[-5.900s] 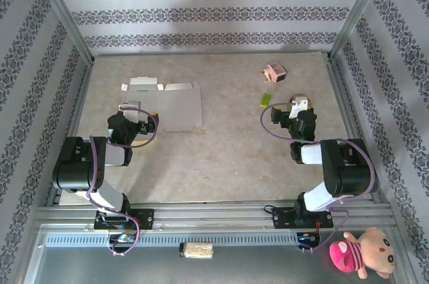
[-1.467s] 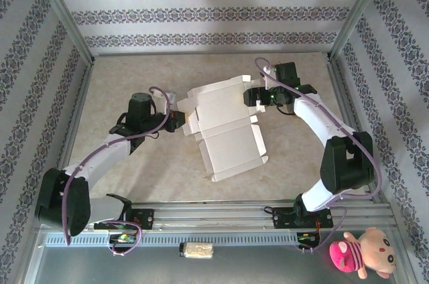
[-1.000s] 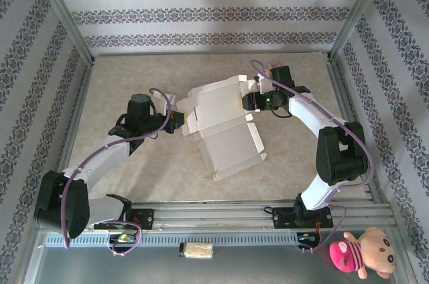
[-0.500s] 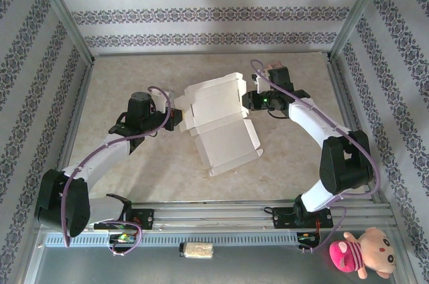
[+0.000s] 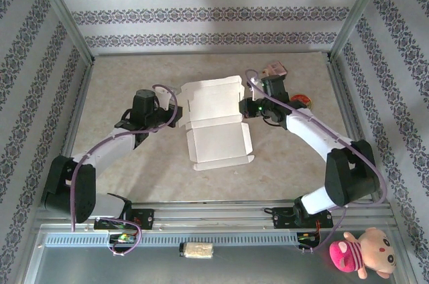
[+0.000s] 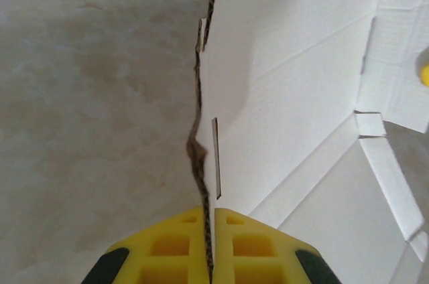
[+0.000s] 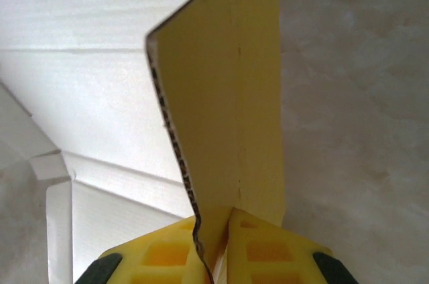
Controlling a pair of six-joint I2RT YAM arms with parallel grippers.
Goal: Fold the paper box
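The paper box (image 5: 214, 123) is an unfolded white cardboard blank held up over the middle of the table between both arms. My left gripper (image 5: 175, 114) is shut on its left edge; in the left wrist view the yellow fingers (image 6: 181, 247) pinch the corrugated edge of the paper box (image 6: 295, 83). My right gripper (image 5: 247, 106) is shut on a flap at the right edge. The right wrist view shows that flap's yellow side (image 7: 234, 96) standing up from between the fingers (image 7: 268, 250), with the white inner face to the left.
A small pink box-like item (image 5: 273, 69) lies at the back right, just beyond the right arm. A round reddish object (image 5: 301, 101) sits to the right of that arm. Metal frame rails border the table, and a plush toy (image 5: 362, 254) lies below the front rail.
Both arms had come in from the sides and taken hold of the blank. Over the last second it swung round from a slant to square with the table and moved slightly left.
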